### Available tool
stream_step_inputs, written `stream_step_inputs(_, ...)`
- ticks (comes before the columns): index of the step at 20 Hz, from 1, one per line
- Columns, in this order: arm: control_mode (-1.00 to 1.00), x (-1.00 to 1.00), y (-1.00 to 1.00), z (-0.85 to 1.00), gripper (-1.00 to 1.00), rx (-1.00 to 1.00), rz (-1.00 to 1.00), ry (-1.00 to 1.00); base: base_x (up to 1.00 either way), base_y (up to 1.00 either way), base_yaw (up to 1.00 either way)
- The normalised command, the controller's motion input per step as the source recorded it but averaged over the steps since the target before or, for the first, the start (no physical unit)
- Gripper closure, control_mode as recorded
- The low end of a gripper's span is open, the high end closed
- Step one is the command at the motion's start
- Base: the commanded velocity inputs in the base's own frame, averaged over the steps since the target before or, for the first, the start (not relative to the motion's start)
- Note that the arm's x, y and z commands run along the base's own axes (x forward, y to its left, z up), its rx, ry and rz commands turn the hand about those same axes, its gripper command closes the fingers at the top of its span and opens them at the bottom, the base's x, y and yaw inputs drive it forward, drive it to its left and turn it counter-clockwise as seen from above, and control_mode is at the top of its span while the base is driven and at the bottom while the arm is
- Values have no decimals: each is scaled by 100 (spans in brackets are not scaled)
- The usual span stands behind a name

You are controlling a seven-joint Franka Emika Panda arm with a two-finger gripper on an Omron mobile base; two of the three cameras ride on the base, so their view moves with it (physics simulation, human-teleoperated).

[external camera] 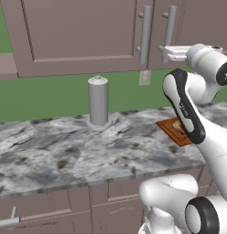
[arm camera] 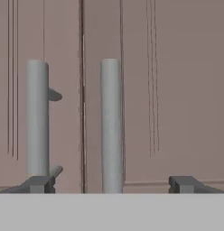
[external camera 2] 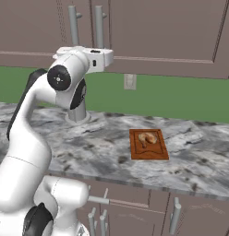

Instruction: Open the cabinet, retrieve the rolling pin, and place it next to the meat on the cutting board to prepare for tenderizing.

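Mauve-brown and still closed, the cabinet (arm camera: pixel 132 90) fills your hand view, its two grey bar handles side by side at the door seam: the right-door handle (arm camera: pixel 111 126) stands between your gripper (arm camera: pixel 111 184) tips, while the left-door handle (arm camera: pixel 38 117) lines up over the left fingertip (arm camera: pixel 39 182). Your jaws are spread wide and hold nothing. That is the risk: if you advance as you are, the left finger may catch the neighbouring handle, or the grip may land off-centre and slip as the door swings. The cutting board (external camera 2: pixel 148 144) lies on the marble counter (external camera 2: pixel 199 161) with the meat (external camera 2: pixel 147 137) on it, well below the hand. The rolling pin is presumably behind the doors. In the left base view your arm covers part of the board.
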Motion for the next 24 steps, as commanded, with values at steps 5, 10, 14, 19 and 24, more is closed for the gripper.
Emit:
stream_step_inputs(5, -100, 42, -10, 2, -100, 0, 0, 0, 0, 0, 0)
stream_step_inputs(10, -100, 41, 0, 1, -100, 0, 0, 0, 0, 0, 0)
stream_step_inputs(14, -100, 41, 0, 0, -100, 0, 0, 0, 0, 0, 0)
stream_step_inputs(19, -100, 45, 0, 0, -100, 0, 1, 0, 0, 0, 0)
stream_step_inputs(24, -100, 53, 0, 0, -100, 0, 2, 2, 0, 0, 0)
